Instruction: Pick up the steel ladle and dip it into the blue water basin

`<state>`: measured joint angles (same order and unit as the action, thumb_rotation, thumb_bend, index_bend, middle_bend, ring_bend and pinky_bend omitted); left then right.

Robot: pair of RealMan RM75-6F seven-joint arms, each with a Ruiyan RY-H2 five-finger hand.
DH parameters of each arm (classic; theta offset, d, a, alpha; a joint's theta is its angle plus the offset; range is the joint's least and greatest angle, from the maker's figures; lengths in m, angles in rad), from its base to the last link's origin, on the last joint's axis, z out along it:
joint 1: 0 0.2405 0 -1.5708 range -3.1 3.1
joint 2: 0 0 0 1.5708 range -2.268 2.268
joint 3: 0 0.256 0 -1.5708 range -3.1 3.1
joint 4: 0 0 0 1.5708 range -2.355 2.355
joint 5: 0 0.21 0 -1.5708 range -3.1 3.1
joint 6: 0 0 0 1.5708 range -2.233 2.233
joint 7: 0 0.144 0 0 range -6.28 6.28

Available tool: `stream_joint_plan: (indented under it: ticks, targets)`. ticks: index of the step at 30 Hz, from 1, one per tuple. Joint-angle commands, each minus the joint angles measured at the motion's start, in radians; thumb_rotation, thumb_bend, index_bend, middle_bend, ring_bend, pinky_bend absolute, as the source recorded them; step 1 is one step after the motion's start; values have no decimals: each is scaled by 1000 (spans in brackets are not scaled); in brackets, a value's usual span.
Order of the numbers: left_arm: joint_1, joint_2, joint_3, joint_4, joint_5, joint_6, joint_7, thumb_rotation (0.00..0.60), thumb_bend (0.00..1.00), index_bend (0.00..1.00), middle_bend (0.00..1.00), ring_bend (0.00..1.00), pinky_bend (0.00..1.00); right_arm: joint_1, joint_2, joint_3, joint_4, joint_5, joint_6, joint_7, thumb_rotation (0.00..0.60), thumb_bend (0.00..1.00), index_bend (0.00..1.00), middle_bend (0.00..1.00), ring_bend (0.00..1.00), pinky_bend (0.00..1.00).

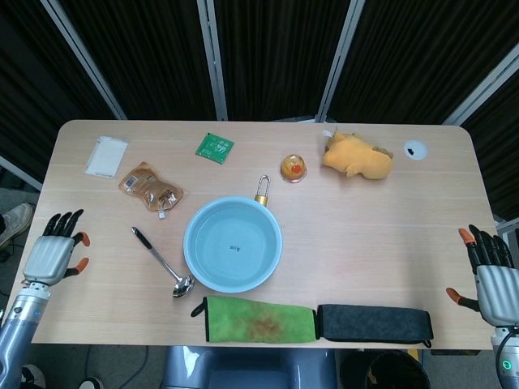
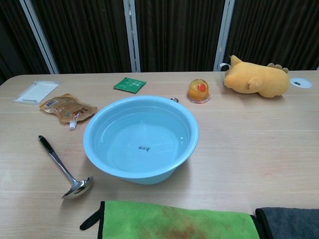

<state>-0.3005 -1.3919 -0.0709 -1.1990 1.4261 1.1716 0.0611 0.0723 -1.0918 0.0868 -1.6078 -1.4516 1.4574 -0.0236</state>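
The steel ladle (image 1: 162, 262) (image 2: 62, 168) lies flat on the table, black handle pointing up-left, bowl close to the basin's left side. The blue water basin (image 1: 233, 243) (image 2: 141, 139) stands mid-table with water in it. My left hand (image 1: 55, 250) hovers at the table's left edge, fingers spread and holding nothing, well left of the ladle's handle. My right hand (image 1: 491, 274) is at the right edge, fingers apart and holding nothing. Neither hand shows in the chest view.
A green towel (image 1: 259, 319) and a dark grey towel (image 1: 373, 323) lie along the front edge. A brass padlock (image 1: 262, 193) sits behind the basin. A brown pouch (image 1: 151, 188), white packet (image 1: 106, 156), green card (image 1: 214, 147), orange dome (image 1: 293, 168) and yellow plush (image 1: 357, 156) lie further back.
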Motion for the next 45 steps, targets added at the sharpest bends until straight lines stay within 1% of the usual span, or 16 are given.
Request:
stream_joint_plan:
  ticks: [1, 3, 7, 10, 13, 22, 27, 31, 41, 45]
  targets:
    - [-60, -79, -10, 104, 15, -54, -57, 600, 296, 468, 0, 0, 0, 3, 2, 4, 2, 8, -6, 5, 600, 0, 0, 0, 0, 0]
    - [-84, -111, -12, 143, 13, -87, -68, 600, 295, 469, 0, 0, 0, 4, 5, 7, 4, 14, -10, 15, 600, 0, 0, 0, 0, 0]
    - [-105, -146, -9, 182, 12, -115, -77, 600, 295, 465, 0, 0, 0, 5, 10, 10, 6, 19, -13, 28, 600, 0, 0, 0, 0, 0]
    - [-137, -202, -1, 227, 14, -158, -70, 600, 295, 451, 0, 0, 0, 7, 19, 14, 12, 31, -22, 53, 600, 0, 0, 0, 0, 0]
    - [-154, -232, 4, 246, 18, -170, -65, 600, 295, 437, 0, 0, 0, 8, 26, 18, 17, 38, -28, 72, 600, 0, 0, 0, 0, 0]
    - [-192, -281, 13, 275, 23, -204, -54, 600, 294, 402, 0, 0, 0, 2, 40, 22, 24, 44, -22, 107, 600, 0, 0, 0, 0, 0]
    - [-219, -307, 17, 292, 33, -216, -66, 600, 294, 403, 0, 0, 0, -4, 46, 27, 27, 55, -16, 118, 600, 0, 0, 0, 0, 0]
    - [-241, -331, 21, 317, 31, -246, -74, 600, 294, 398, 0, 0, 0, -8, 51, 35, 31, 70, -12, 130, 600, 0, 0, 0, 0, 0]
    - [-254, -356, 41, 339, 37, -264, -93, 600, 295, 459, 0, 0, 0, -7, 52, 43, 36, 84, -16, 135, 600, 0, 0, 0, 0, 0]
    - [-255, -361, 47, 348, 34, -271, -94, 600, 316, 521, 0, 0, 0, -7, 52, 44, 37, 88, -18, 134, 600, 0, 0, 0, 0, 0]
